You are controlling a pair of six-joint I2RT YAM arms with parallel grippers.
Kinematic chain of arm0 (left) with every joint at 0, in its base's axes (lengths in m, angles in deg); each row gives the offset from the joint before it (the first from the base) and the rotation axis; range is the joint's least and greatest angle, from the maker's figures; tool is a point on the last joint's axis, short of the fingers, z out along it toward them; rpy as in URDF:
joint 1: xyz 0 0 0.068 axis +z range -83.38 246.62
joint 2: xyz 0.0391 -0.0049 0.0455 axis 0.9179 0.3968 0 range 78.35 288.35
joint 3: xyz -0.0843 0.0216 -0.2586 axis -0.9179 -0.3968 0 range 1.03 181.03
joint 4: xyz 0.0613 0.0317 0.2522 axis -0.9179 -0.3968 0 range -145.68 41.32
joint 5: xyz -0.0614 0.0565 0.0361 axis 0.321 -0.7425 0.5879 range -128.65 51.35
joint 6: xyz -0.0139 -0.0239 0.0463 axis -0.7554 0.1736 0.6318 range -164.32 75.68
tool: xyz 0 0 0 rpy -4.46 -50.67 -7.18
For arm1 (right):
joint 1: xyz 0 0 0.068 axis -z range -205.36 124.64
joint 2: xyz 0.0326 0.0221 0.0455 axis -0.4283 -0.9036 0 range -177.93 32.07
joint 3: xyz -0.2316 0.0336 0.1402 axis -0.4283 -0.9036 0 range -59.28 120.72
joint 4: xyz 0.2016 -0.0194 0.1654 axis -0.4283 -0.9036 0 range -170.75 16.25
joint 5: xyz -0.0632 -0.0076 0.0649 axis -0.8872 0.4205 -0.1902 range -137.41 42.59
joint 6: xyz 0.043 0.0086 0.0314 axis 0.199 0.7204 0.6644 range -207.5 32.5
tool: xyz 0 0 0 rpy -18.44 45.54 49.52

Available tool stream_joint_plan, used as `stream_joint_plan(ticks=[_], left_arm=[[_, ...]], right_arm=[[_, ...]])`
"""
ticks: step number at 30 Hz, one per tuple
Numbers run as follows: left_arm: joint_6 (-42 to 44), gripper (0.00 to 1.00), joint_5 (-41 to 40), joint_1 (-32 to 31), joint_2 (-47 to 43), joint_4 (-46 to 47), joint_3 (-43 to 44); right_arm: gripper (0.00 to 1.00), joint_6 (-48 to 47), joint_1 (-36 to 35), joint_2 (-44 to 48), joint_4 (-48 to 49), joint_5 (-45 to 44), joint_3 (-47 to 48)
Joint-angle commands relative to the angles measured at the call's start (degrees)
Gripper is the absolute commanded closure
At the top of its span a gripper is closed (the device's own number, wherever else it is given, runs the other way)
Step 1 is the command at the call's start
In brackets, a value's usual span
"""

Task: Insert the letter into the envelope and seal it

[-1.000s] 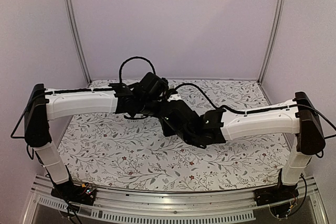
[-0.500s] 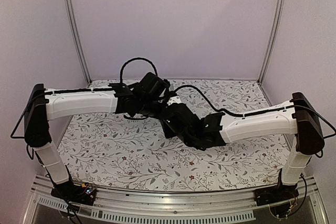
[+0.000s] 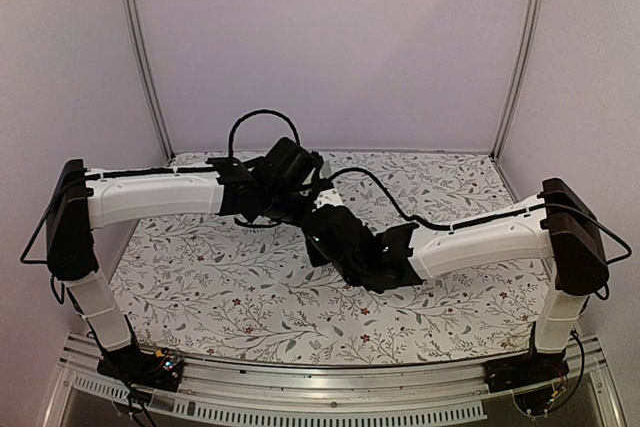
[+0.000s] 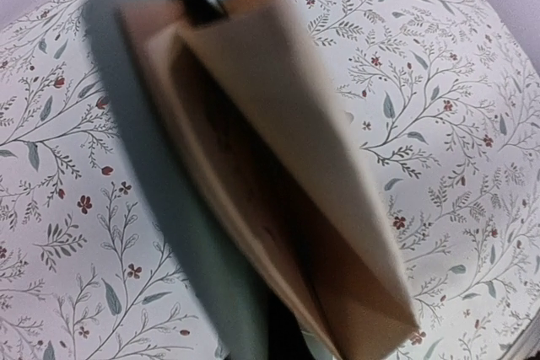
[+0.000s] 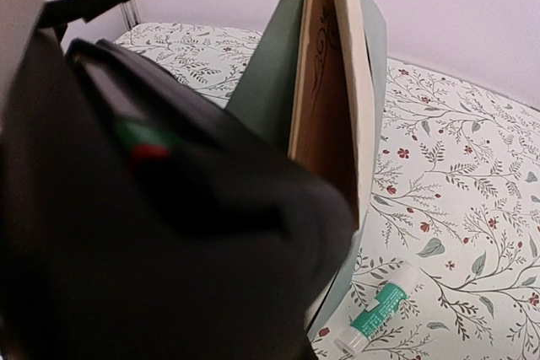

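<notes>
**Wrist to wrist over mid-table**

Reaching inward with level forearms. Seeing left gripper clamped on envelope, held in the air with folded letter inside. Right gripper shut too, can't tell on what. Fingertips hidden, wrist views blurry. Spotted glue stick at 5 o'clock.

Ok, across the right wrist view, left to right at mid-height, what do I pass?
Blurred black body near the lens → envelope, its green front panel → letter, tucked between the envelope's panels → floral tablecloth. The glue stick lies lower, below the letter, so I leave it out.
</notes>
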Motion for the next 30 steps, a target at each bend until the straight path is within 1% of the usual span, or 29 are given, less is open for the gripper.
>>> stream_joint_plan(ticks=[1,3,7,10,13,17,20,22,24,26,30], left_arm=[[0.85,1.00,3.87,-0.89,-2.79,1.56,0.67],[0.82,1.00,3.97,-0.82,-2.86,1.63,0.43],[0.75,1.00,3.95,0.01,-3.12,1.94,-0.62],[0.70,1.00,3.98,0.47,-3.42,2.25,-1.50],[0.83,1.00,4.46,0.86,-4.12,2.88,-2.59],[1.04,1.00,5.39,1.28,-5.11,3.92,-3.93],[1.18,1.00,5.81,1.71,-5.74,4.35,-4.75],[1.20,1.00,6.44,2.05,-6.24,4.86,-5.43],[1.26,1.00,7.20,2.22,-6.75,5.41,-5.91],[1.37,1.00,8.21,2.35,-7.15,5.85,-6.30],[1.50,1.00,10.09,2.58,-7.41,6.95,-6.60]], right_arm=[[1.00,1.47,0.74,-4.10,-2.43,-0.59,1.30],[0.94,2.14,0.74,-4.68,-3.49,0.22,1.87],[0.71,2.58,0.81,-3.36,-4.29,5.39,1.55],[0.57,2.21,0.85,0.08,-3.26,8.97,-0.10],[0.49,1.09,0.98,3.38,-2.00,11.98,-1.97],[0.34,-0.09,2.46,9.49,0.56,19.75,-5.40],[0.27,-0.24,3.94,13.49,2.72,24.86,-8.59],[0.25,-0.16,4.97,17.39,3.31,26.97,-11.39],[0.26,-0.13,6.40,21.30,4.85,31.13,-14.40],[0.32,-0.55,7.85,24.83,7.82,35.68,-17.80],[0.51,-1.14,9.72,29.57,13.40,44.60,-22.07]])
